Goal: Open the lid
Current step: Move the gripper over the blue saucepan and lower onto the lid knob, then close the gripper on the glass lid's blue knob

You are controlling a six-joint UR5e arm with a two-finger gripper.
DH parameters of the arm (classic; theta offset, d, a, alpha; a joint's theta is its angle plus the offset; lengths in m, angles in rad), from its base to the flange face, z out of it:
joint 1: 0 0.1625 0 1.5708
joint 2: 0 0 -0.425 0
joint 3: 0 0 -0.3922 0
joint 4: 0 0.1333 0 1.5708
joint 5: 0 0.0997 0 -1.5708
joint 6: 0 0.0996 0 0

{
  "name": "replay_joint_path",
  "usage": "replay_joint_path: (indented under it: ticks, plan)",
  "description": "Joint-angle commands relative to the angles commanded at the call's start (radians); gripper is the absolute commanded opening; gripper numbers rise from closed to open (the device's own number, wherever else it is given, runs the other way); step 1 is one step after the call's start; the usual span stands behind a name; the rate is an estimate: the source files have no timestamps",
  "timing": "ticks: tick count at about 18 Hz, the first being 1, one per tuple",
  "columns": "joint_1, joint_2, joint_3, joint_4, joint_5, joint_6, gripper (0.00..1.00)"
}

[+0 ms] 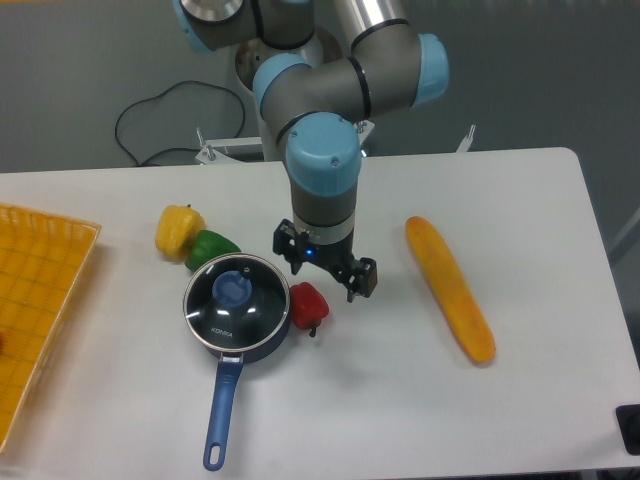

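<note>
The lid, a round glass disc with a metal rim and a blue centre knob, rests on the dark blue long-handled saucepan at the table's front left. My gripper hangs open above the table, just right of the lid and over the red pepper. Nothing is between its fingers. It stands apart from the lid.
A yellow pepper and a green pepper lie behind the pan. A long yellow squash-like vegetable lies to the right. A yellow basket sits at the left edge. A dark object is at the front right corner.
</note>
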Motion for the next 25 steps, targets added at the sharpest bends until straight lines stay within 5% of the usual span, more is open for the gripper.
replay_joint_path:
  ticks: [14, 25]
  plan:
    - [-0.144, -0.038, -0.006, -0.003, 0.012, -0.066, 1.0]
    - [-0.181, -0.048, -0.023, 0.003, 0.012, -0.087, 1.0]
